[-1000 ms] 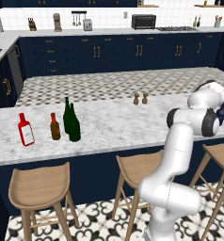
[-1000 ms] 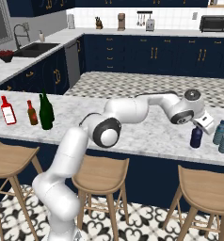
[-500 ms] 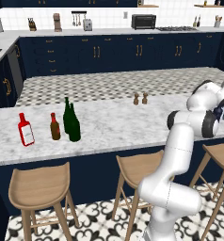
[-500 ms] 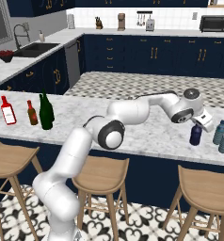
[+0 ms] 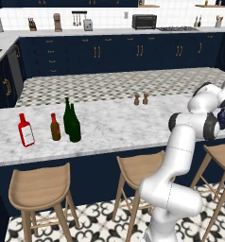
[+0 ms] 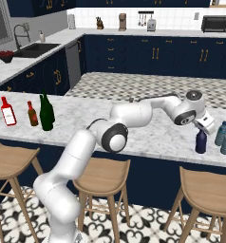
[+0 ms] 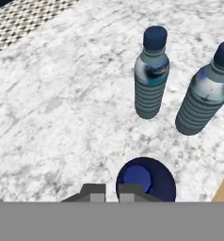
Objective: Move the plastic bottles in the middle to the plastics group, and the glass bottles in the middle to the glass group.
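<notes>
Navy cabinets [image 5: 109, 52] below a white tiled backsplash [image 5: 109, 16]; marble island counter [image 5: 114, 125]; wooden stools [image 5: 36, 191]; patterned floor tiles [image 5: 105, 222]; sink [image 6: 36, 47] at left.

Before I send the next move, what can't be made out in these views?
- Left base view: navy bottle's edge hidden behind the arm's elbow.
- Hand view: fingers cut off at the bottom; contact with the navy bottle unclear.
- Right base view: gripper too small to read.
</notes>
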